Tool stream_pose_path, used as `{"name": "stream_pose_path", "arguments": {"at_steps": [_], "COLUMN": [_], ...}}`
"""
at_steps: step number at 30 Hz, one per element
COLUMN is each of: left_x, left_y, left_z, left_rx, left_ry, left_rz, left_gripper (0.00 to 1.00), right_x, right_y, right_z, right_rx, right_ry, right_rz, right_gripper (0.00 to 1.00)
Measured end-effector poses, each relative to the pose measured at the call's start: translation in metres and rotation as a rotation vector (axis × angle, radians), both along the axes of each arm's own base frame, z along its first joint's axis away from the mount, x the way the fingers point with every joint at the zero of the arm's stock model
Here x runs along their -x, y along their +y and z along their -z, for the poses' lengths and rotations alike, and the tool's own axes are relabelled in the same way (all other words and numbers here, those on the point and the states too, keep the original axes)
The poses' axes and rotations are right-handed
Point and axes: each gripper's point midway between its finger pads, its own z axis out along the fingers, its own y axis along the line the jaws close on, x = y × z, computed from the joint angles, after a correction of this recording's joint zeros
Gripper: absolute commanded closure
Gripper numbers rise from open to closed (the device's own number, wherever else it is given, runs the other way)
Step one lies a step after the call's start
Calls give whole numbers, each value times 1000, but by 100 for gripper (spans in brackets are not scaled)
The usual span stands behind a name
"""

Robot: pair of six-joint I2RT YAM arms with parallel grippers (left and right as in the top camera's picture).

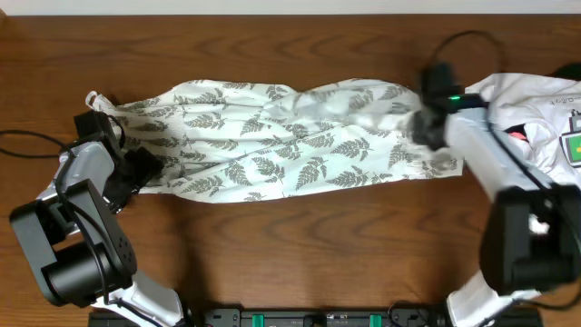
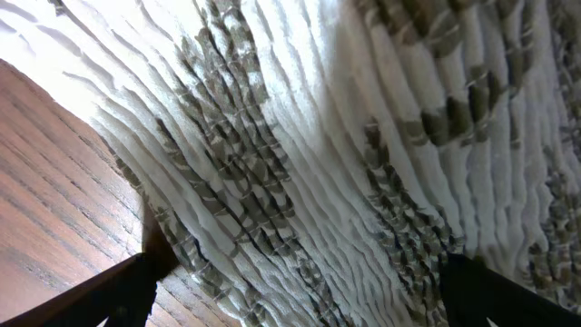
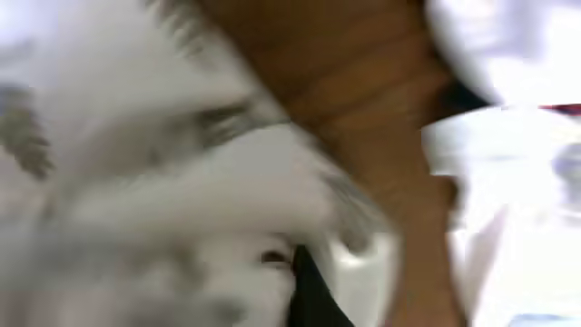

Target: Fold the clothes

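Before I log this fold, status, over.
Left gripper open at left end of clothes. Right gripper shut on right end. Clothes spread, unfolded. White garment apart, far right.

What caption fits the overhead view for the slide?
Fern-print garment spread on wooden table; right tool shut on its right end, left tool open at its left edge.

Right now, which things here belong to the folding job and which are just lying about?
Job: fern-print garment; left gripper, open at its left end; right gripper, shut at its right end.
Lying about: plain white garment with green-and-yellow tag.
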Motion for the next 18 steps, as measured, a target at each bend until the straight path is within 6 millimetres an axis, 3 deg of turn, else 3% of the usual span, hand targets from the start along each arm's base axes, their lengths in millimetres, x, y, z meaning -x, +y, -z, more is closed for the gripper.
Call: {"name": "stream_pose_path", "arguments": {"at_steps": [6,11,18], "left_x": [1,5,9], "left_y": [-1,-3,-4], "left_z": [0,1,1], "left_rx": [2,12,19], "left_ry": [6,21,34], "left_rz": [0,0,-3], "left_gripper": [0,0,1], "right_x": [-2,-6,0], "right_y": [-40,-56,-79], "right_z": [-4,-1,19], "right_rx": [-69,-92,-128], "right_ry": [-41,-65,-46], "right_rz": [113,155,272], "right_gripper": [95,95,92]}}
